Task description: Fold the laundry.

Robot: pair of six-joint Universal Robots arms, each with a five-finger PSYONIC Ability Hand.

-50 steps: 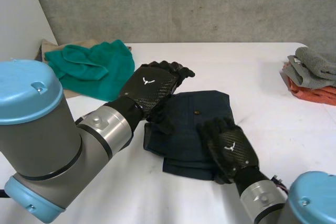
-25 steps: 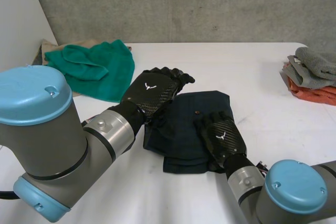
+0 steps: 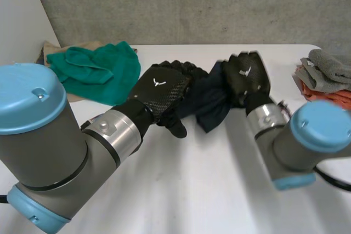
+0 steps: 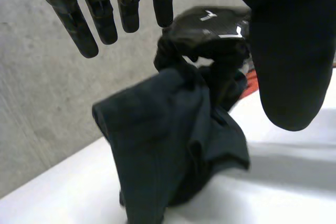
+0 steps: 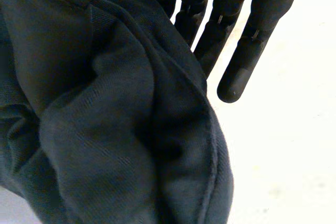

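Head view, 2 arms over the white table (image 3: 208,190). The crumpled dark navy fabric garment (image 3: 211,102) is hanging bunched between the 2 hands, near the middle of the table and toward its far side. The right hand (image 3: 248,75) is sitting at the garment's upper right end and is raised above the surface. The left hand (image 3: 163,92) is hovering just beside the garment's left side, palm down.

Left wrist view: the left hand's fingers (image 4: 102,14) are pointing out straight and spread, and thumb and fingers are standing apart from the fabric, so this hand is holding nothing. Beyond the fingertips, the right hand is gathering the top of the garment into a tight bunch and gripping it. The rest is draping down toward the table. I cannot tell whether its lower end is resting on the surface.

Right wrist view: the garment is pressing close against the right palm in thick folds, and the right hand's fingers (image 5: 236,45) are extending straight past its edge.

Elsewhere in the head view:
- A rumpled teal-green cloth (image 3: 101,69) is lying at the far left, partly on a tan cloth (image 3: 55,47).
- A folded grey towel (image 3: 329,67) is sitting on folded orange towels (image 3: 329,97) at the far right.
- Both piles are lying well apart from the garment.
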